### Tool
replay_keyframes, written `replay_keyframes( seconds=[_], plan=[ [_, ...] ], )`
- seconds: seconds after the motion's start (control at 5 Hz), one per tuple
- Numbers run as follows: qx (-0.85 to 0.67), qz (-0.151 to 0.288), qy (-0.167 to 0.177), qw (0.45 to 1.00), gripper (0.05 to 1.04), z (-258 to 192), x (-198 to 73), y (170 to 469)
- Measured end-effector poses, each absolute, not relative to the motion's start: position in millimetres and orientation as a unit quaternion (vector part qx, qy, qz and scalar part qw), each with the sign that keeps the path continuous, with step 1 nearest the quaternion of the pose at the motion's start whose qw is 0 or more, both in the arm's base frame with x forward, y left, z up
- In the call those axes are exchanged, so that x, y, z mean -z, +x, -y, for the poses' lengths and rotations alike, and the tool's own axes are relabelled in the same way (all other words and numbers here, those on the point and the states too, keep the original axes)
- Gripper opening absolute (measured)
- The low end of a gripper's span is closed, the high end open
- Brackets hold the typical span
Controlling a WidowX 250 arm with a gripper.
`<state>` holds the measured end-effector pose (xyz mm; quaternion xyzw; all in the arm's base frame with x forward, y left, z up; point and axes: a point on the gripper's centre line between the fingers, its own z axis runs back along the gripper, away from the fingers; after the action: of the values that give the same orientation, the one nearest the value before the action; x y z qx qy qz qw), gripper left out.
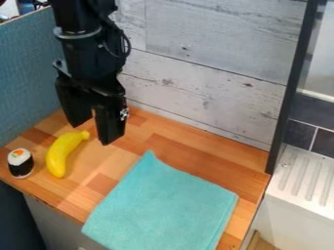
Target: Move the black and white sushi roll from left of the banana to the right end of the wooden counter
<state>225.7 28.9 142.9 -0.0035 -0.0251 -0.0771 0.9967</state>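
The black two-finger tool point(95, 131) hangs over the far left part of the wooden table point(209, 171), its two fingers standing wide apart with nothing held between them. Nearest to it is a yellow toy banana point(58, 155), its body lying toward 7 to 8 o'clock from the tool. The banana's long axis runs roughly from 1 o'clock, where the narrow stem end points up close beside the fingertips in this view, to between 6 and 7 o'clock at the blunt end; its outer curve bows toward 10 o'clock. Whether the stem end sits directly beneath the tool or a little to one side of it is hard to judge from this slant. At about 9 o'clock from the banana, just beside it yet apart, a toy sushi roll point(20, 164) stands upright, with white rice, a dark band and an orange topping. A turquoise cloth point(163, 207) lies spread flat at 5 o'clock from the tool, one corner pointing toward 12. As for containers, banana and roll both rest on bare wood rather than inside one. Past the table's edge, toward 3 to 4 o'clock, is a ribbed white drainboard point(303, 175).
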Motion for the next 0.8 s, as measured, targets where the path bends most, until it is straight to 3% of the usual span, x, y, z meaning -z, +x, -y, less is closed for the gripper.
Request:
replay_keyframes(
  seconds=[0.2,0.8],
  plan=[
    [0.082,0.015,-0.005,0.997,1.0,-28.5,-138.5,223.7],
    [0.069,-0.012,0.037,0.997,1.0,-120.0,-128.9,199.9]
  ],
)
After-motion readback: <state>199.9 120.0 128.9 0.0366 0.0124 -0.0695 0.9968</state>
